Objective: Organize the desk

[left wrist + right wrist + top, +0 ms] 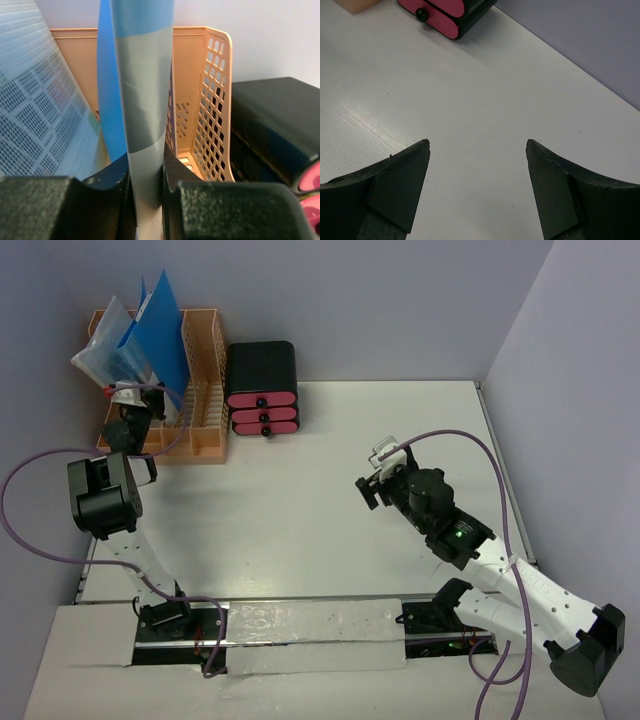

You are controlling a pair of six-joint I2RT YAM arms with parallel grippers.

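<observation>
The white desk (300, 500) is mostly bare. My left gripper (135, 405) is at the peach file rack (205, 390) at the back left, shut on the edge of a blue and grey folder (160, 330) that stands upright in the rack. In the left wrist view the folder (142, 75) rises from between my closed fingers (147, 170), with the rack (210, 100) behind it. My right gripper (370, 472) is open and empty above the desk's middle right; the right wrist view shows only bare desk (470, 90) between its spread fingers (477, 150).
A blue-white mesh pouch (105, 345) leans in the rack left of the folder (35, 110). A black box with pink drawers (262, 375) stands right of the rack, seen also in the left wrist view (270, 125) and the right wrist view (455, 10). Walls close the back and right.
</observation>
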